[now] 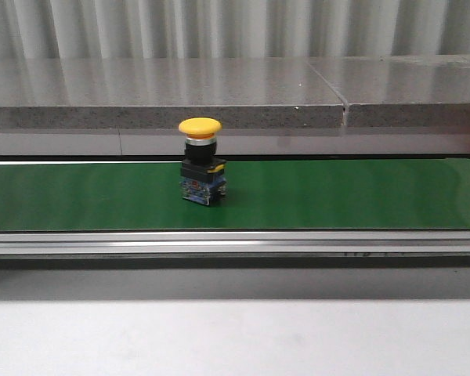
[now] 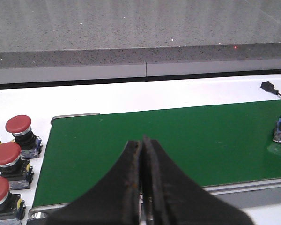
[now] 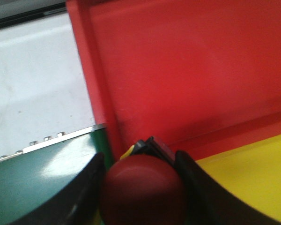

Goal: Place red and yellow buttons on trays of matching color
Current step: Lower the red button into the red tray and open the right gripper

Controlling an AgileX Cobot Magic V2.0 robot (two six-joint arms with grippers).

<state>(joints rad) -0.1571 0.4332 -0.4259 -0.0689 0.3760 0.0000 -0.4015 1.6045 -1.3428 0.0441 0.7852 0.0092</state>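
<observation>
Green conveyor belt (image 1: 337,196), grey stone ledge (image 1: 157,98) behind, white tabletop (image 1: 235,337) in fg.

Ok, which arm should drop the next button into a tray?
Right. Its fingers hold a red button beside the red tray. The left gripper is shut and empty over the green belt.

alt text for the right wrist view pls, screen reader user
The right gripper is shut on a red button, seen from above the cap. Behind it lie a red tray and a yellow tray, with the green belt's end beside them.
</observation>
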